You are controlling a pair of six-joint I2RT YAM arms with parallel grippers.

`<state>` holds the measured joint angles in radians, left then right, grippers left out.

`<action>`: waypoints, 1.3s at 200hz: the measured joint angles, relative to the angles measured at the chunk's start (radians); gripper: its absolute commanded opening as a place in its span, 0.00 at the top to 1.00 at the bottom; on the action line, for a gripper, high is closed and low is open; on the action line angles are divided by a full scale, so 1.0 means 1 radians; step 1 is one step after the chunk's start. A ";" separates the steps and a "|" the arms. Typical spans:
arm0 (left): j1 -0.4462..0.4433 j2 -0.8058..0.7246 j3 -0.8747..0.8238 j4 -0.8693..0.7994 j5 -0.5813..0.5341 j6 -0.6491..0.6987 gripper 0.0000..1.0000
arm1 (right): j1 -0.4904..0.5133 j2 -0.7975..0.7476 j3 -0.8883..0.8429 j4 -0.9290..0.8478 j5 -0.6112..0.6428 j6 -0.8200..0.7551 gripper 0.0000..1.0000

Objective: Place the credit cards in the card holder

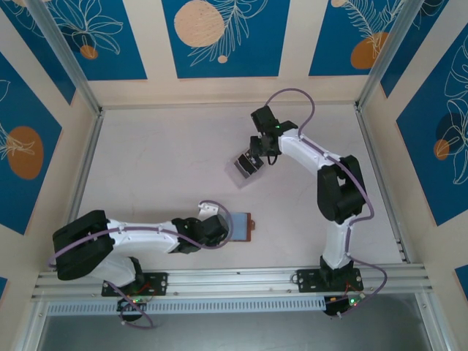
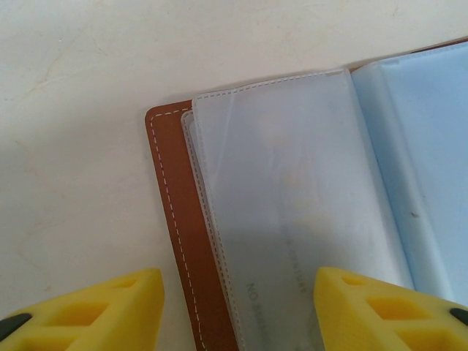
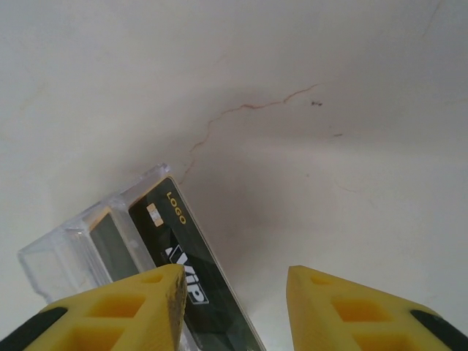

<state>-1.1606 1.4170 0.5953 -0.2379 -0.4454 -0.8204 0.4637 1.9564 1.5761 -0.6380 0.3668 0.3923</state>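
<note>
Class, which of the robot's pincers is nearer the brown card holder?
Left. The left pincer hovers over an edge of the card holder, jaws apart. The right pincer is far up the table, at the clear stand holding a black card.

Light over the pale off-white table (image 1: pixel 168 161) is bright, even and diffuse, falling from above. The arms throw only faint, soft-edged shadows just beside them, and the table's far corners look no dimmer than its near edge.

In the left wrist view the table is close to washed out. The frosted pockets of the brown leather card holder (image 2: pixel 175 219) carry a milky sheen without hard glare. Its stitching is crisp, while the yellow fingers (image 2: pixel 95 311) of the left gripper (image 2: pixel 238 285) look soft.

In the right wrist view a broad grey shadow lies across the table. The lettering on the black credit card (image 3: pixel 186 263) is sharp, and the right gripper (image 3: pixel 234 281) is slightly blurred.
</note>
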 measured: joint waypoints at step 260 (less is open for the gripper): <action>0.002 -0.002 -0.019 0.029 -0.001 -0.019 0.45 | 0.017 0.061 0.008 -0.022 0.102 -0.039 0.65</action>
<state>-1.1584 1.4151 0.5766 -0.2089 -0.4461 -0.8391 0.4805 2.0178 1.5841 -0.6601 0.4686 0.3534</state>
